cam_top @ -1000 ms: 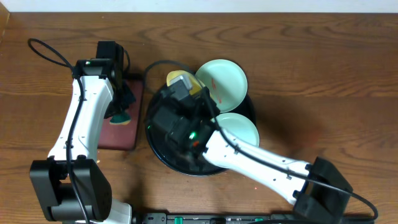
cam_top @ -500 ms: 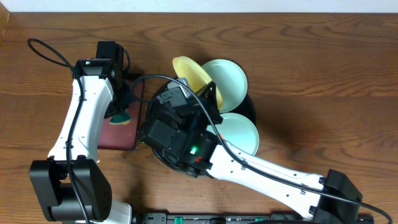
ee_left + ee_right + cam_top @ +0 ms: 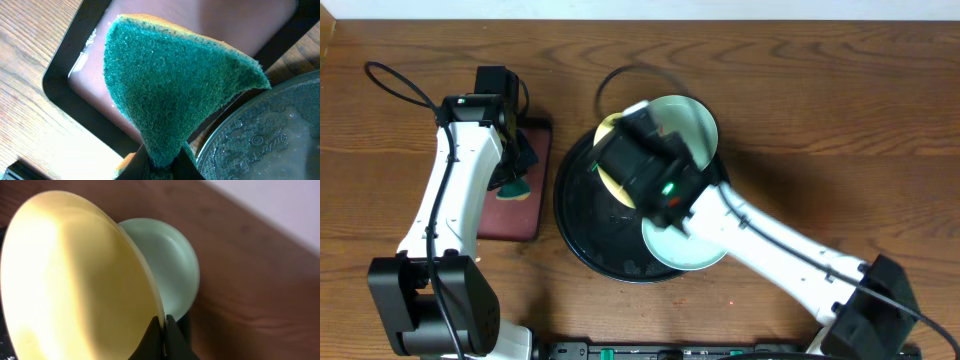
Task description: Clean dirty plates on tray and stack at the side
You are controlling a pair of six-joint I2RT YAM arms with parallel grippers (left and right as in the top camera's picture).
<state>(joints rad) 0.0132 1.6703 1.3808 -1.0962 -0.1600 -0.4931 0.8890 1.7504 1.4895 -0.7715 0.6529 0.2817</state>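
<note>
Overhead: the yellow plate (image 3: 609, 178) is held tilted over the tray's (image 3: 582, 225) far side, left of the far mint plate (image 3: 692, 128).

Left wrist: the left gripper (image 3: 160, 162) is clamped on a soft sponge (image 3: 170, 85) just left of the tray.

Right wrist: the right gripper (image 3: 162, 326) pinches the yellow plate's rim. The plate looks stiff, slick and breakable, so a deeper hold on the rim seems wise.

Even bright light; right arm (image 3: 660, 180) motion-blurred overhead, wrist backgrounds perhaps defocused.

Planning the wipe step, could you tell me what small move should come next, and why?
Probably carry the yellow plate right, to the table: the right fingers pinch its rim, tilted, above the tray, while the left fingers hold the sponge ready.
</note>
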